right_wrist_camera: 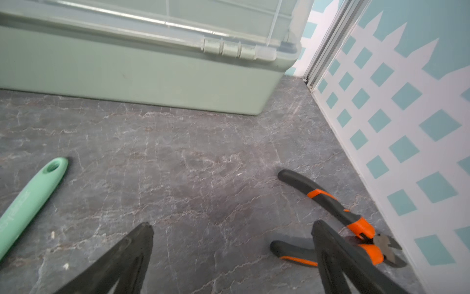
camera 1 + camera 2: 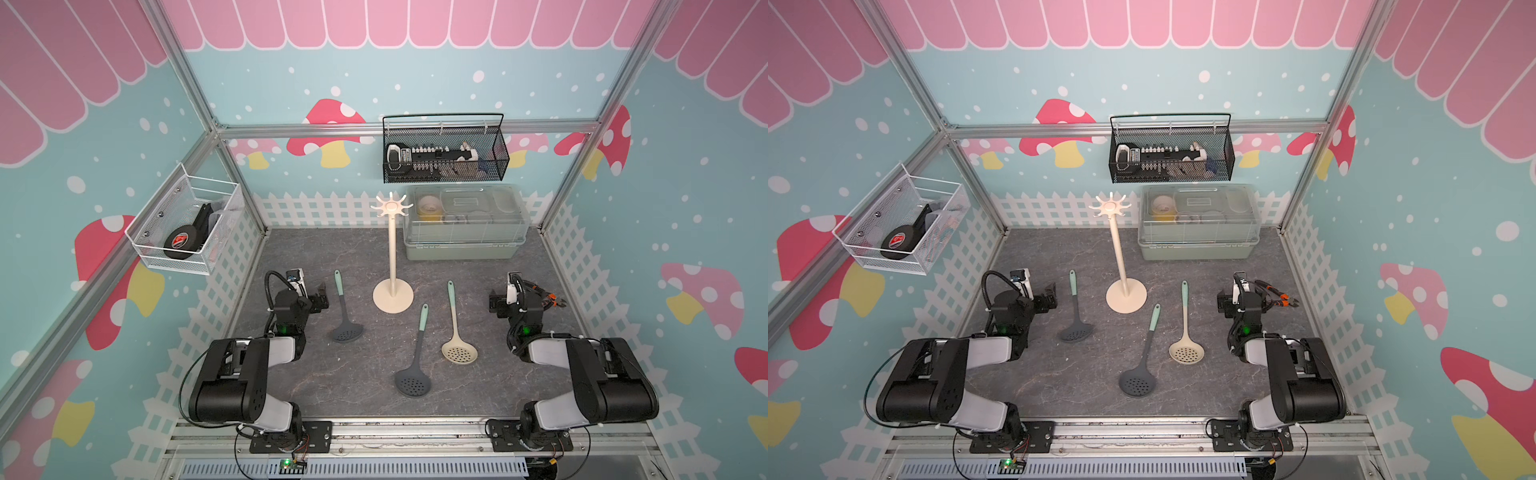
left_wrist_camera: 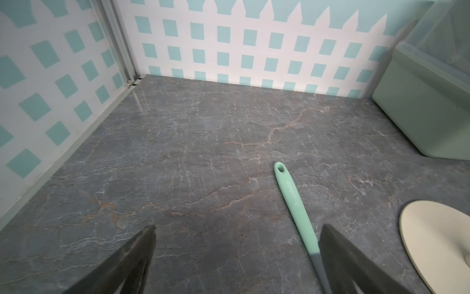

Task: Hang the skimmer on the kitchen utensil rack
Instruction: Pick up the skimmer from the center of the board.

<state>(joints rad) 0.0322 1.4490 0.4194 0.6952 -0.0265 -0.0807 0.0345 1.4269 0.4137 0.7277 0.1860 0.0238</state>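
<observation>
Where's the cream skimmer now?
In both top views the cream skimmer lies flat on the table, right of the utensil rack's base, beside the nearer grey skimmer.

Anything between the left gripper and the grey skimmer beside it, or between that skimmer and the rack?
Nothing visible. Only bare table separates the open left gripper from the grey skimmer, and that skimmer from the kitchen utensil rack.

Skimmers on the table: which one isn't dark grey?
The cream skimmer, lying farthest toward the robot's right. The left skimmer and middle skimmer are dark grey.
</observation>
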